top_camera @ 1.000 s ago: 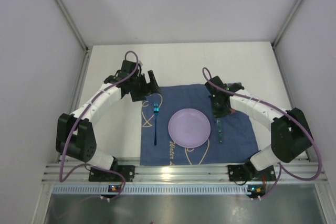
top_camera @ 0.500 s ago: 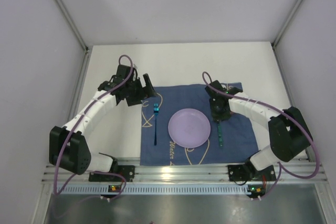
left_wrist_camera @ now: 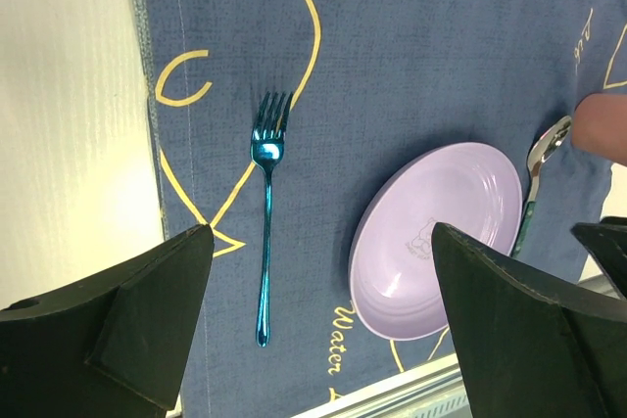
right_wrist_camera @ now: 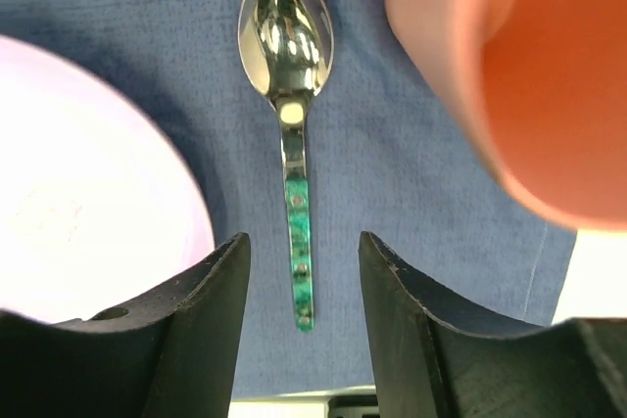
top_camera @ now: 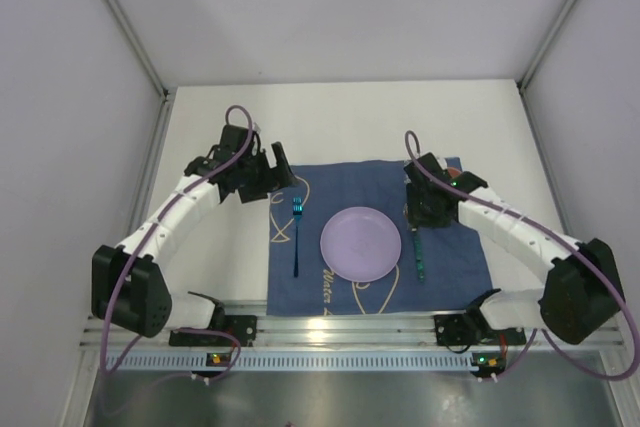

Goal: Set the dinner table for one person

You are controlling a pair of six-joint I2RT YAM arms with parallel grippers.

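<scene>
The white dinner table [top_camera: 350,117] carries a dark blue cloth [top_camera: 340,187]. On the cloth lie a lilac plate [top_camera: 360,244], a blue fork [top_camera: 297,235] to its left and a green-handled spoon [top_camera: 419,252] to its right. My left gripper [top_camera: 277,175] is open and empty above the cloth's far left corner. In its wrist view the fork [left_wrist_camera: 265,232] and plate [left_wrist_camera: 436,237] show between the fingers. My right gripper [top_camera: 420,209] is open and empty above the spoon [right_wrist_camera: 294,144]. An orange-pink cup [right_wrist_camera: 529,75] stands just right of the spoon's bowl.
Grey walls enclose the table on three sides. A metal rail [top_camera: 350,327] runs along the near edge, with both arm bases on it. Bare white tabletop [left_wrist_camera: 69,95] lies left of the cloth and behind it.
My left arm drew back to the left, away from the cloth, then stayed. My right arm's elbow swung out to the right, its gripper staying over the spoon. The tableware has not moved.
</scene>
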